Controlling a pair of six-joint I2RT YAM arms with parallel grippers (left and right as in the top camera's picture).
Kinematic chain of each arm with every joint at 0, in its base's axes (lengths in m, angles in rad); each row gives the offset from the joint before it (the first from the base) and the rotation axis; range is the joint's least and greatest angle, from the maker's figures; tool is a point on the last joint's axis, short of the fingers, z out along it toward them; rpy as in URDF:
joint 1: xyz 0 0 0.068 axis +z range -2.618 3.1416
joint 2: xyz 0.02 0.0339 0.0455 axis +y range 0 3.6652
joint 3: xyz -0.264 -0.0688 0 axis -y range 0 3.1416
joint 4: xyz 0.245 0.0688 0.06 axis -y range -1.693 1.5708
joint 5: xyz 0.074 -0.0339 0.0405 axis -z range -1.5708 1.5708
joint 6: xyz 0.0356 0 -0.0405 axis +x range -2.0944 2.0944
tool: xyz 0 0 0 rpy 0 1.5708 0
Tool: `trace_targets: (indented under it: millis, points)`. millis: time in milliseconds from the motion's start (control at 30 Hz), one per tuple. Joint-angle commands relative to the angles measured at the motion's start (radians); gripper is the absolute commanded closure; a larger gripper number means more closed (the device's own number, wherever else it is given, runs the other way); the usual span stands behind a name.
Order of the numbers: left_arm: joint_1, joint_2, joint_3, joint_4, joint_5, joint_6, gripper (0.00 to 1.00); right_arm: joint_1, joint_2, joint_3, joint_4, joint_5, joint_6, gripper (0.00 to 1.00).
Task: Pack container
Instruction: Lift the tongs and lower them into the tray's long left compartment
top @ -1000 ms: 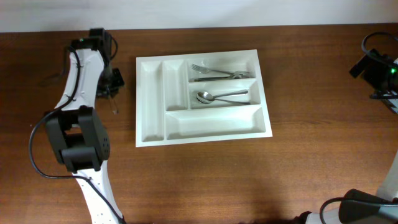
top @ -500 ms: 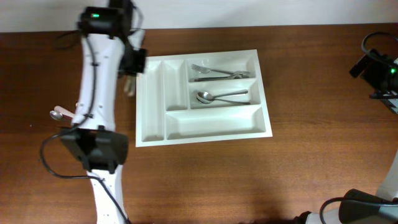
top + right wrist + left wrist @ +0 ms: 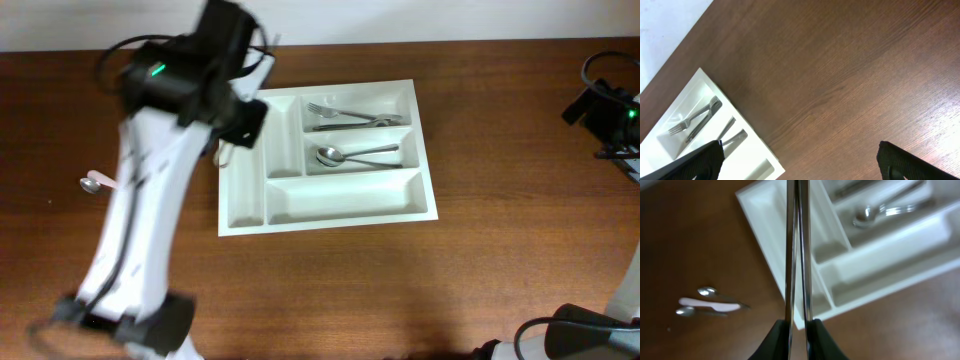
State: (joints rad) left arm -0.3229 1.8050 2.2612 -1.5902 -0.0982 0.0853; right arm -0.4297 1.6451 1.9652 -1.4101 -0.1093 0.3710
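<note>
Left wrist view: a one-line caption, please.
Left gripper, shut on a slim metal utensil, above the white cutlery tray; two spoons lie outside it.

The white left arm point(image 3: 140, 210) is leaning far forward, blurred. Its left gripper point(image 3: 798, 326) is pinching two thin silver metal handles point(image 3: 796, 250) between almost closed fingers point(image 3: 777, 336). The right gripper point(image 3: 800, 152) is hanging with its fingers spread wide, holding nothing.

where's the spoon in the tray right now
In the overhead view the spoon lies in the middle long compartment of the cutlery tray, in its right half, just below the compartment holding the forks.
</note>
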Motion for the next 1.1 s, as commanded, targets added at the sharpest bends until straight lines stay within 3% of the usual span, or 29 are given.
trace_targets:
  millis: [0, 200, 367, 800, 1000, 1033, 1067]
  points:
    - [0.033, -0.066, -0.176, 0.134, -0.027, -0.051, 0.97, -0.003, 0.003, -0.001, 0.001, 0.005, 0.004, 0.01]
    - [0.054, -0.033, -0.428, 0.431, -0.027, -0.175, 0.98, -0.003, 0.003, -0.001, 0.001, 0.005, 0.004, 0.01]
    - [0.058, 0.042, -0.558, 0.549, -0.062, -0.314, 0.98, -0.003, 0.003, -0.001, 0.001, 0.005, 0.005, 0.01]
    - [0.066, 0.256, -0.577, 0.576, -0.102, -0.35, 0.97, -0.003, 0.003, -0.001, 0.001, 0.005, 0.004, 0.01]
    - [0.066, 0.232, -0.557, 0.556, -0.106, -0.322, 0.69, -0.003, 0.003, -0.001, 0.002, 0.005, 0.005, 0.01]
    - [0.066, 0.215, -0.547, 0.534, -0.109, -0.323, 0.5, -0.003, 0.003, -0.001, 0.003, 0.005, 0.005, 0.01]
    - [0.068, 0.204, -0.541, 0.52, -0.111, -0.322, 0.42, -0.003, 0.003, -0.001, 0.003, 0.005, 0.005, 0.01]
